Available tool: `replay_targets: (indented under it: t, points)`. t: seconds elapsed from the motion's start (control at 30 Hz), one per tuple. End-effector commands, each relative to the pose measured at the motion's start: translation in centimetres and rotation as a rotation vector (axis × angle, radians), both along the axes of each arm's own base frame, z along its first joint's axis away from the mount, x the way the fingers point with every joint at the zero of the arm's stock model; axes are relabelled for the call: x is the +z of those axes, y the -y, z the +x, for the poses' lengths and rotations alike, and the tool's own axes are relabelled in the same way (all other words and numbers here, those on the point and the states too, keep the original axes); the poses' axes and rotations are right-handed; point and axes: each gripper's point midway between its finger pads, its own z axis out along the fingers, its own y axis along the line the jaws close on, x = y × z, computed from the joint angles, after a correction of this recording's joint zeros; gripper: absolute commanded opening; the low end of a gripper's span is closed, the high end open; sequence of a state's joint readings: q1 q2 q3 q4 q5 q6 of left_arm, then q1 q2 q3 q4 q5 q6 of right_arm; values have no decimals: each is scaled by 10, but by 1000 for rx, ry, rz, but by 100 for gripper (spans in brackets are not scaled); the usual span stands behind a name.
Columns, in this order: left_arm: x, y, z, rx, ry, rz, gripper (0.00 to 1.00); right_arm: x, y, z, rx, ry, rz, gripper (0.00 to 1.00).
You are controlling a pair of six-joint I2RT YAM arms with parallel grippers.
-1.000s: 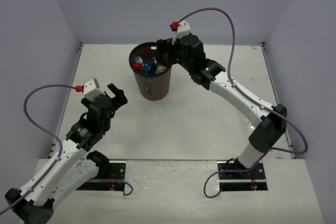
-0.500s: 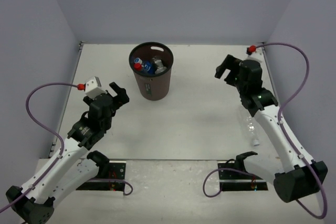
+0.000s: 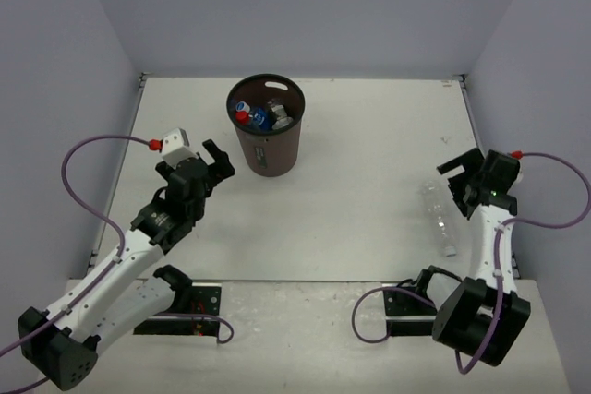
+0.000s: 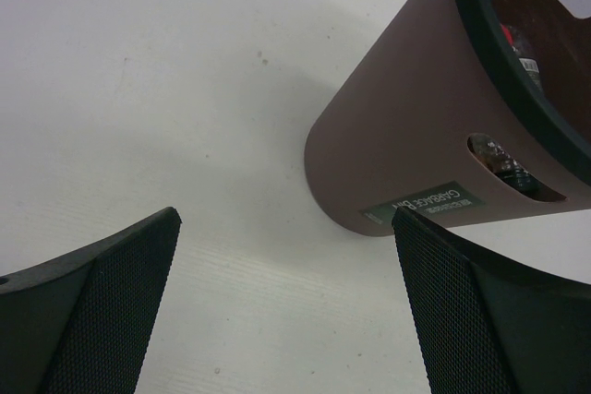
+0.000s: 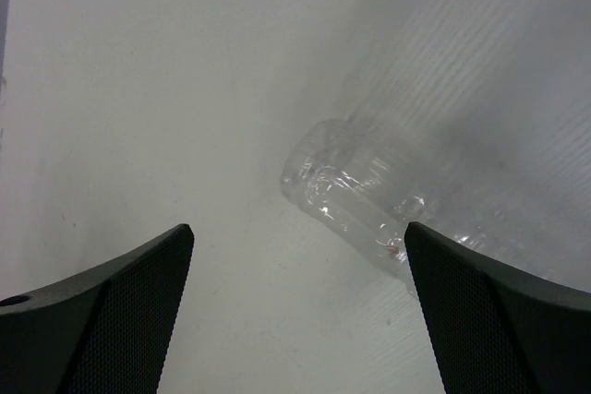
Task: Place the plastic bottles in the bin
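Observation:
The maroon-brown bin point(image 3: 268, 147) stands at the far middle of the table with several bottles inside: a blue-label one point(image 3: 258, 118) and a red cap point(image 3: 242, 115) show. A plain clear bottle point(image 3: 438, 219) lies on the table at the right. My right gripper point(image 3: 455, 175) is open and empty just above and right of it; in the right wrist view the bottle point(image 5: 388, 205) lies ahead, toward the right finger point(image 5: 503, 320). My left gripper point(image 3: 218, 159) is open and empty, just left of the bin point(image 4: 416, 154).
The table's right edge point(image 3: 480, 154) runs close beside the right arm. Purple cables loop off both wrists. Grey walls close in the table on three sides.
My right arm has swung from over the bin back to the right side and lowered beside the clear bottle. My left gripper has edged closer to the bin.

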State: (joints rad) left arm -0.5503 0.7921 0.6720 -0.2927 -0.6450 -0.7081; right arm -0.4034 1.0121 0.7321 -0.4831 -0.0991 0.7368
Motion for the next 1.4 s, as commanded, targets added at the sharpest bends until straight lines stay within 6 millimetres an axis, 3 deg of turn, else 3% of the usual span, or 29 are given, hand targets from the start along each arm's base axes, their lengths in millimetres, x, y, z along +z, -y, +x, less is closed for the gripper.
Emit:
replay_targets:
  t: [0.0, 0.17, 0.33, 0.63, 0.73, 0.87, 0.97, 1.17, 1.27, 1.37]
  points:
    - [9, 5, 9, -10, 39, -6, 100, -14, 13, -13, -47, -41, 23, 99]
    - [13, 2, 10, -5, 52, -10, 100, -27, 21, -15, -71, -98, 12, 99]
    - [10, -9, 13, 24, 59, -15, 100, -35, 14, -5, 41, -146, 43, 99]
    - [-31, -45, 35, 79, -77, -103, 100, -61, 9, -9, 27, -208, 105, 99]
    - [-36, -51, 35, 96, -93, -101, 100, -65, 9, -12, 33, -227, 94, 99]
    - [-35, -54, 34, 104, -88, -93, 100, -59, 11, -13, 47, -234, 28, 99]
    - [-34, -55, 33, 107, -80, -90, 100, -54, 1, -19, 78, -258, -59, 99]
    - [-33, -56, 32, 109, -75, -91, 100, -61, -19, -44, 113, -395, -174, 99]
    - [-34, -53, 32, 96, -75, -96, 100, -58, -17, -54, 92, -433, -218, 99]
    - [-35, -52, 32, 90, -80, -98, 100, -37, -20, -54, 63, -402, -228, 99]
